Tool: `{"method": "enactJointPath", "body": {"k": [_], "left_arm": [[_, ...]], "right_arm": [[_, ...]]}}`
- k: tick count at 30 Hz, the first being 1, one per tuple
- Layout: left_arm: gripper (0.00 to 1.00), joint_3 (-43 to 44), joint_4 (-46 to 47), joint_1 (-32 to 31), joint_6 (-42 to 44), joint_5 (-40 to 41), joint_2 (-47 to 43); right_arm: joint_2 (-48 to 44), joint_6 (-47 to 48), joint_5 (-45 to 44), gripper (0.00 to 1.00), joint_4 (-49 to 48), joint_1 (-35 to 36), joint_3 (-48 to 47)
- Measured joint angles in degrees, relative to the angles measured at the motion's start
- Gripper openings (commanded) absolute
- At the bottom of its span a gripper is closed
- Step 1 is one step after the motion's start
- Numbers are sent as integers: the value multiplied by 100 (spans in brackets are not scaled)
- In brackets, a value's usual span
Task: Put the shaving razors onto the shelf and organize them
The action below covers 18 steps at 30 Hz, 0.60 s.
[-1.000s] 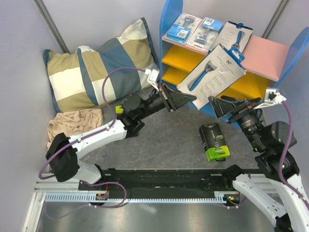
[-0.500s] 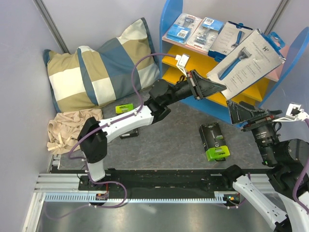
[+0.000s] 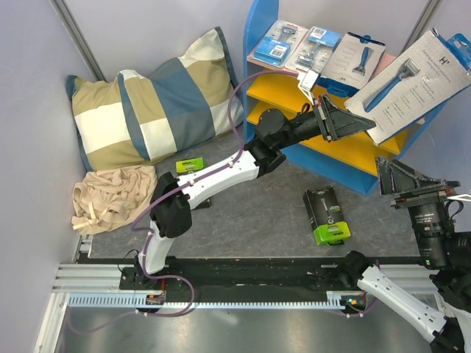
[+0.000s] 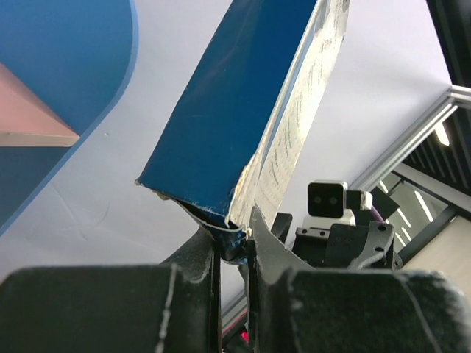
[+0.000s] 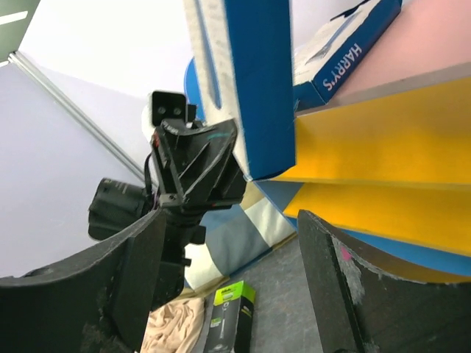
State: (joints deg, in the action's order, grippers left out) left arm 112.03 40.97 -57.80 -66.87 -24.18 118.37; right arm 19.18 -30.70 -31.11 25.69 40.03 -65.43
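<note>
Now that the right tool [image 3: 397, 176] has backed off, jaws apart and empty, left tool [image 3: 352, 120] alone clamps the white razor box [image 3: 412, 81], carried to upper right over the shelf [image 3: 259, 26]; placement next.

The shelf [image 3: 259, 29] is showing blue side panels, a pink top board and yellow lower boards. Over its right end, a white box [image 3: 423, 81] is picturing a blue razor. In front of it, a black-and-lime-green box [image 3: 326, 215] is lying.
</note>
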Motion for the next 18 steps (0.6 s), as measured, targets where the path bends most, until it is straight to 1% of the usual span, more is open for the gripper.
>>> {"method": "enactJointPath", "body": {"k": [1, 2, 5, 8, 10, 15, 18], "left_arm": [[2, 146, -107, -7, -24, 4, 90], [2, 295, -216, -9, -50, 7, 179], [2, 717, -560, -15, -114, 33, 417], [2, 1008, -914, -33, -173, 181, 590], [2, 1121, -1086, -52, -201, 295, 673], [2, 1257, -1574, -120, -238, 649, 833], [2, 1379, -2000, -133, -232, 831, 883]], "right_arm": [[2, 52, -164, 77, 2, 223, 0], [2, 105, -278, 73, 2, 369, 0], [0, 291, -640, 69, 7, 717, -44], [59, 516, -879, 66, 37, 1012, -280], [227, 664, -984, 65, 44, 1217, -610], [1069, 990, -925, 66, 127, 1397, -1556], [1888, 1204, -750, 66, 372, 1412, -2256]]}}
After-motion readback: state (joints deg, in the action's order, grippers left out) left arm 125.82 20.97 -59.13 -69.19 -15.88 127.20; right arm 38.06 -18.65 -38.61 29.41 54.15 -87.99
